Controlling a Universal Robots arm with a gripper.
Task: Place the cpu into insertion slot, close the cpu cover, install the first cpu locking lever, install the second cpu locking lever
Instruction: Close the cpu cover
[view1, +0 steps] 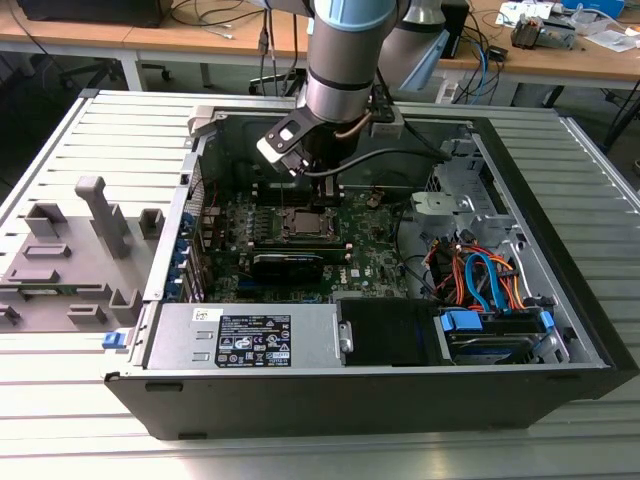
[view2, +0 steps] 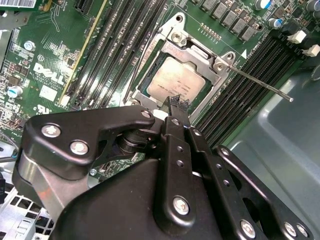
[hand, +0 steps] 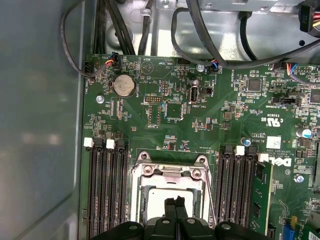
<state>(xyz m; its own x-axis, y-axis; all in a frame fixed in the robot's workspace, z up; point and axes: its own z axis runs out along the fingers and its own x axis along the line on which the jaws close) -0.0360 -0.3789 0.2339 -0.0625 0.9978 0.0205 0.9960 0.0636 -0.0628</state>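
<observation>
My gripper (view1: 322, 196) hangs inside the open computer case, right above the insertion slot (view1: 303, 222) on the green board. The cpu (view2: 172, 82) lies in the slot, its silvery-grey top showing. The cpu cover (view2: 197, 54) rests flat around it, framing it through its window. Both wrist views have my black fingertips (view2: 176, 103) together just over the cpu's (hand: 155, 197) edge, shut on nothing. One thin locking lever (view2: 260, 85) sticks out free from the socket corner, across the memory slots. In the first wrist view the cover (hand: 170, 172) and my gripper (hand: 175, 201) sit close together.
A black graphics card (view1: 288, 265) lies just in front of the socket. Memory slots (hand: 106, 190) flank it on both sides. The power supply (view1: 245, 335) and a drive bay with blue and orange cables (view1: 480, 280) fill the case front. A grey fixture (view1: 70, 260) stands outside on the exterior view's left.
</observation>
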